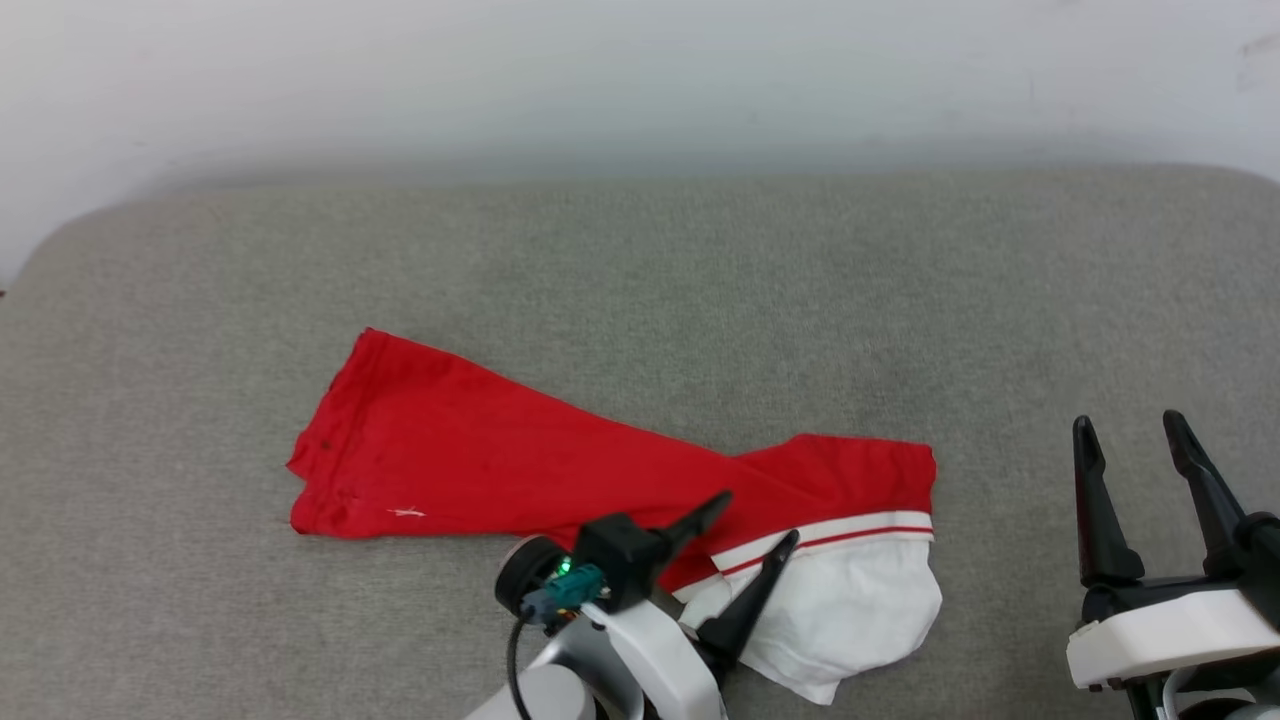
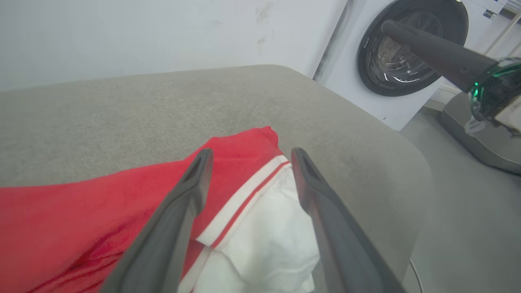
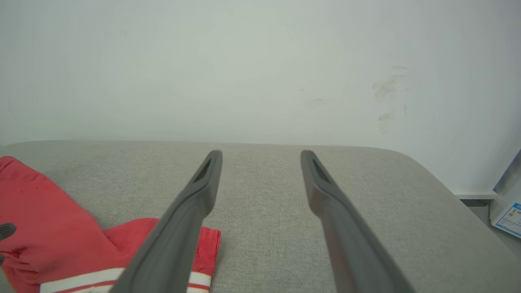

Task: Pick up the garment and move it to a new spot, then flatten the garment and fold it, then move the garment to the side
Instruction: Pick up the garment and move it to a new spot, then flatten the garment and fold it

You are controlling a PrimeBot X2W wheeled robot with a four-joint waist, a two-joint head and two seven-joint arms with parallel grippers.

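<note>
The red garment (image 1: pixel 480 450) lies spread flat on the grey cushion (image 1: pixel 640 270), running from the far left down to the right. Its white cuff panel (image 1: pixel 850 600) with thin striped trim is at the near right end, and a tiny white logo (image 1: pixel 407 512) sits near the left end. My left gripper (image 1: pixel 759 517) hovers open over the striped trim with nothing between its fingers; the left wrist view shows the gripper (image 2: pixel 251 152) above the red fabric (image 2: pixel 81 211) and the cuff (image 2: pixel 268 232). My right gripper (image 1: pixel 1128 422) stands open to the right of the garment, over bare cushion (image 3: pixel 261 154).
A white wall (image 1: pixel 640 80) runs behind the cushion. Beyond the cushion's rounded right end stands a white washing machine (image 2: pixel 346 81) with a dark round door (image 2: pixel 390 61) on a grey floor (image 2: pixel 468 211). A finger of my right gripper (image 2: pixel 427 44) crosses the left wrist view.
</note>
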